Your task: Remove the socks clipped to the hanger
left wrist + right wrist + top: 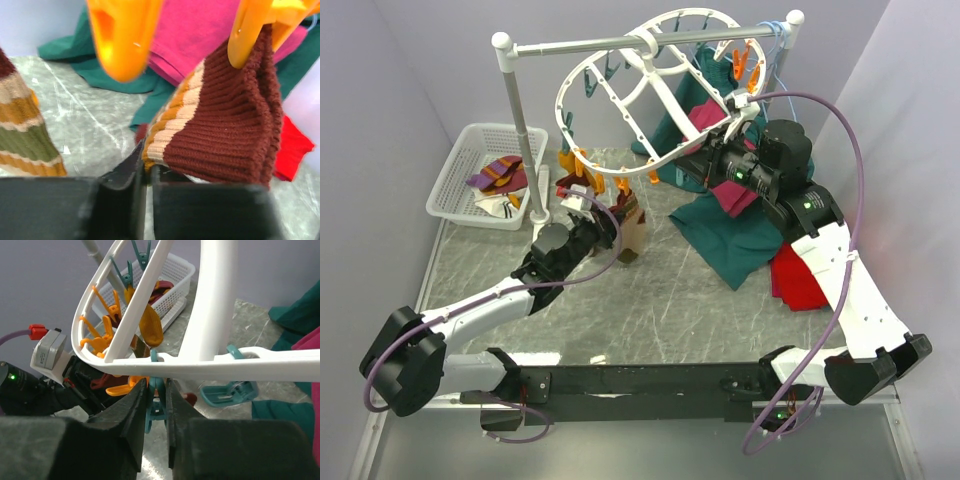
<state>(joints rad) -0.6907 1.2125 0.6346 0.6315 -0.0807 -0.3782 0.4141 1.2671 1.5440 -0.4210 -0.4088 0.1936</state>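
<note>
Left pincer [146, 167] clenched on a maroon sock [225, 125]; right pincer [156, 390] opening slightly around a teal clip [154, 420] under the hanger [210, 305].
The sock hangs above the counter [90, 125] from an orange clip [250, 35] on the tilted white hanger's rim. The left pincer pinches only the sock's striped band just below the cuff, so a pull may slip off the knit. If the orange clip bites hard, the pull could drag the whole hanger instead. The right pincer is around a dangling clip rather than the frame, so the hanger may swing.
</note>
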